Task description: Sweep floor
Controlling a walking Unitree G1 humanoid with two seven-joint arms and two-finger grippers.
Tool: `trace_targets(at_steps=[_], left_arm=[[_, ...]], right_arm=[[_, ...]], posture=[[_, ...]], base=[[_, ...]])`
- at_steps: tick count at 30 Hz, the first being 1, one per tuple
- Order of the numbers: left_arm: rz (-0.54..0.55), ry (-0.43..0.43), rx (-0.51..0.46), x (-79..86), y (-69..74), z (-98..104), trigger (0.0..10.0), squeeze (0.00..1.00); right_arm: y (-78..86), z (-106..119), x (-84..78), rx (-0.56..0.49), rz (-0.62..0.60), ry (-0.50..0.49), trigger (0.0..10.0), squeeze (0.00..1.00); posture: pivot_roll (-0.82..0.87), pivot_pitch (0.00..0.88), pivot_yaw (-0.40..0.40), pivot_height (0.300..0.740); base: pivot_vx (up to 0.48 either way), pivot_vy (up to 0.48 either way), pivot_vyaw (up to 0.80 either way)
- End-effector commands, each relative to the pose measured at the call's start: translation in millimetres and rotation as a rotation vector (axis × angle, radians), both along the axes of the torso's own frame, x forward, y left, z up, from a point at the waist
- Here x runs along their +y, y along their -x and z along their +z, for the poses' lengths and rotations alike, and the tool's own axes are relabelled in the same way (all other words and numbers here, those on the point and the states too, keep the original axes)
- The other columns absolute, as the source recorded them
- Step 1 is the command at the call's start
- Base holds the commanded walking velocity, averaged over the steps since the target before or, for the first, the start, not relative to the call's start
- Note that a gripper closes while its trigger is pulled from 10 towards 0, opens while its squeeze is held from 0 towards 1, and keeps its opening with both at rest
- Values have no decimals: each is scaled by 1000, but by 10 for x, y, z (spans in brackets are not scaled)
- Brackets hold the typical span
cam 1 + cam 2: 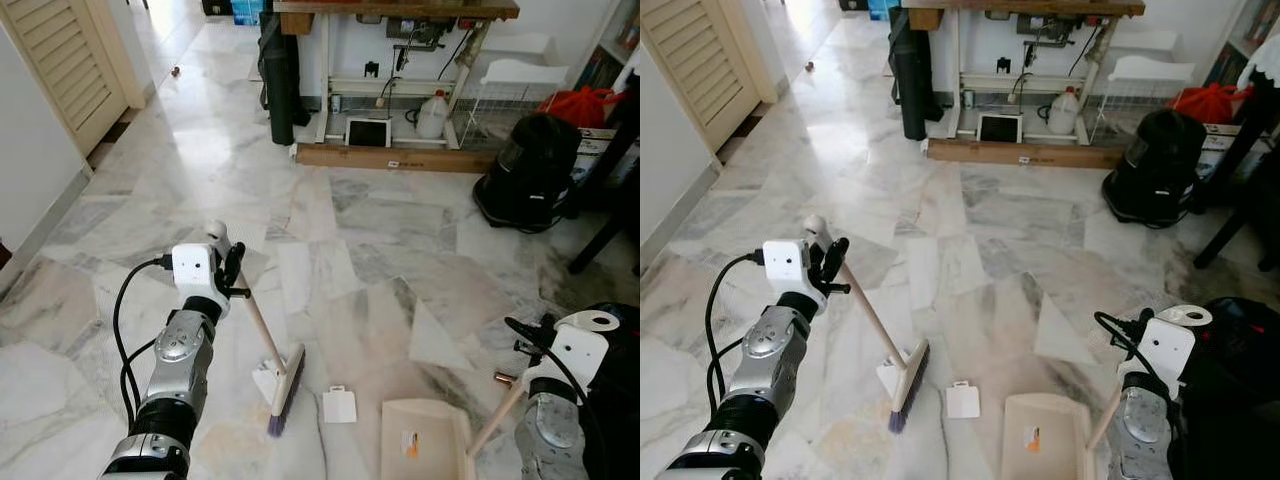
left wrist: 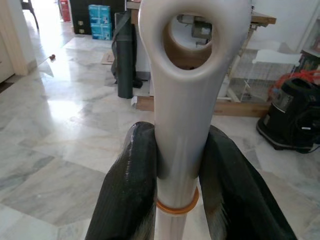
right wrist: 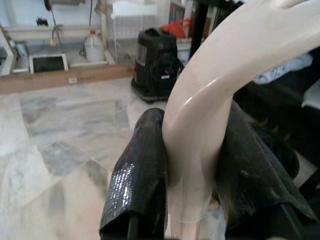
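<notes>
The floor [image 1: 400, 230] is polished marble, white and grey with beige patches, laid in angular slabs that catch glare from the hallway. The left gripper [image 1: 232, 268] is raised forward over it on a bent silver arm, its jaws clenched on the top of the broom [image 1: 268, 345] handle, just under the hanging loop; in the left wrist view the two ribbed black fingers [image 2: 127, 195] press the smooth cream handle from both sides above an orange ring. The handle slants down and to the right to the head, whose purple bristles touch the floor. Just right of the head lies a small white card [image 1: 339, 404]. The right gripper [image 1: 1118, 385] sits low at the robot's right, jaws clamped around the curved cream handle of the dustpan [image 1: 425, 440], which rests flat on the floor right of the card, a small label inside it. Farther off stands a worktop [image 1: 395, 10] with a white frame, a jug [image 1: 432, 115] beneath it, a black vacuum [image 1: 530, 172] to the right and a louvred door [image 1: 65, 60] at left.
</notes>
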State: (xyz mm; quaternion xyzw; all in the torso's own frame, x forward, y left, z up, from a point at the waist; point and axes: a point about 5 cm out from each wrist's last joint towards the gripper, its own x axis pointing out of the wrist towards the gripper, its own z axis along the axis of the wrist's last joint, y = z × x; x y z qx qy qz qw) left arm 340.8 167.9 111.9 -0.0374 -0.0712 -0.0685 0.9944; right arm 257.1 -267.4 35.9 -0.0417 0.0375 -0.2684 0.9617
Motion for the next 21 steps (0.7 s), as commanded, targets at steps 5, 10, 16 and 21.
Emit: trace_targets(at_steps=[5,10,16,21], left_arm=[[-21,11,-15,-48,-68,83,10000,0],[-32,30,10,-65,-94,56,10000,0],[-35,77,62,-76,-127,-9,10000,0],[-89,87,88,-170,-145,-33,10000,0]], right_arm=[[-59,-43,101,10,28,-1,10000,0],[-84,-45,130,8,43,2,10000,0],[-87,-35,118,0,41,9,10000,0],[-60,-39,81,-2,31,16,10000,0]], posture=[[132,124,19,740],[135,124,18,740],[127,124,18,740],[119,125,16,740]], base=[[0,0,0],[0,0,0],[0,0,0],[0,0,0]])
